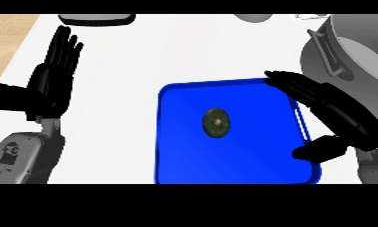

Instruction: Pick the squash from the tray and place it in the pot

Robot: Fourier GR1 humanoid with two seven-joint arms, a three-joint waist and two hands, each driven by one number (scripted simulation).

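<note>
A small dark green squash point(216, 123) lies near the middle of the blue tray point(181, 161). My right hand point(332, 111) hovers over the tray's right edge, open, fingers straight and pointing up-left, thumb spread below; it is to the right of the squash and apart from it. The grey pot point(353, 51) stands at the right edge, behind that hand, with a handle on its left side. My left hand point(53, 76) rests open at the left, fingers up, far from the tray.
A grey object point(97, 19) sits at the counter's back left, and another grey rounded object point(255, 18) at the back middle. A strip of wooden surface point(15, 31) shows at the far left beyond the white counter.
</note>
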